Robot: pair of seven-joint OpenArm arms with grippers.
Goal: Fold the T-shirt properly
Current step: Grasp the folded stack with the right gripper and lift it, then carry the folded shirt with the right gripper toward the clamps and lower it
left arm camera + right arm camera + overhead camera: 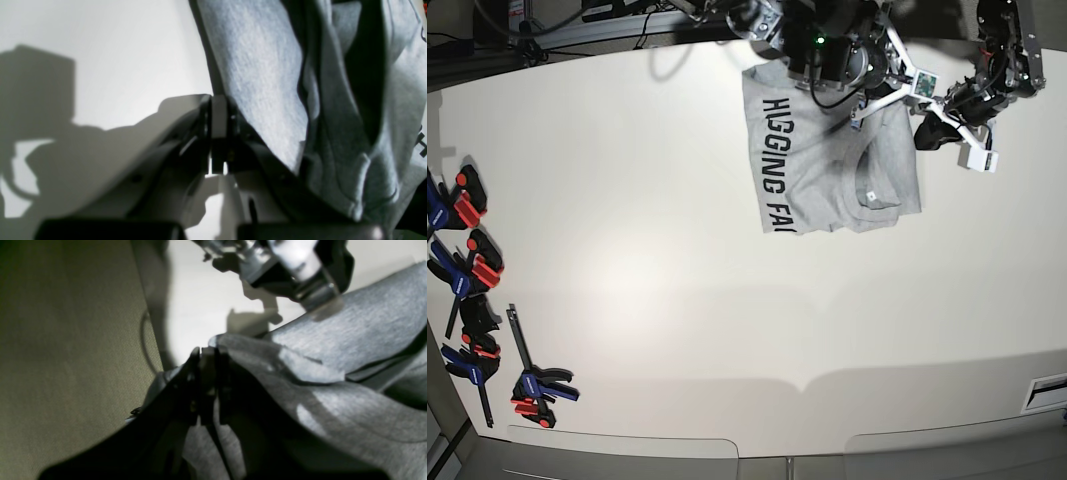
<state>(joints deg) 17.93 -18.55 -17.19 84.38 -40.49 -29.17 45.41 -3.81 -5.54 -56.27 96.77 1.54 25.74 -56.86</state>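
The light grey T-shirt (827, 165) lies at the table's far side, its black lettering (775, 165) facing up and its right part folded over, collar (869, 196) showing. My left gripper (218, 100) is shut at the shirt's edge; grey cloth (260, 73) drapes past its right finger in hanging folds. In the base view the left gripper (921, 120) sits at the shirt's far right corner. My right gripper (208, 351) is shut with a pinch of cloth (300, 373) wrapped over its tips; in the base view the right gripper (859, 118) is over the shirt's far edge.
Several red, blue and black clamps (467, 270) lie along the table's left edge, one more (537, 385) near the front left. The white table (677, 250) spreads in front of the shirt. The right wrist view shows an olive surface (66, 356) beyond the table edge.
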